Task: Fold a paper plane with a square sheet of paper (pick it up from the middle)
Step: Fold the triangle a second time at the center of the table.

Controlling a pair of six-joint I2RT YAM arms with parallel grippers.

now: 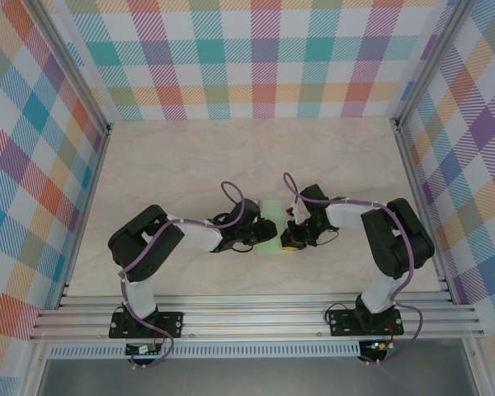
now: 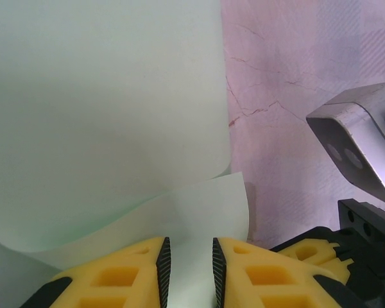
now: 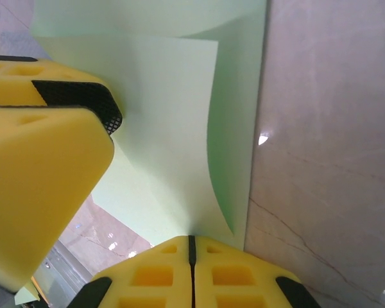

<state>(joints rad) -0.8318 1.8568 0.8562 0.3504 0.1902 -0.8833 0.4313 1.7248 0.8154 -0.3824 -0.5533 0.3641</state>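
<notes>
The square sheet of paper (image 1: 271, 247) is pale mint green and lies mid-table between my two grippers, with one layer curled up over the flat part. In the left wrist view the sheet (image 2: 102, 96) bows upward in front of my left gripper (image 2: 188, 269), whose jaws stand a narrow gap apart with paper showing in the gap. My right gripper (image 3: 192, 239) is shut on the raised edge of the sheet (image 3: 167, 115), which rises straight out of the seam between its pads. The left gripper's yellow fingers (image 3: 45, 179) sit close on the left. From above, the left gripper (image 1: 262, 233) and the right gripper (image 1: 290, 239) face each other across the paper.
The table (image 1: 231, 157) is pale marble, walled by checked panels on three sides. An aluminium rail (image 1: 256, 318) runs along the near edge where both arm bases are bolted. The right arm's silver wrist camera (image 2: 359, 141) hangs close to the left gripper.
</notes>
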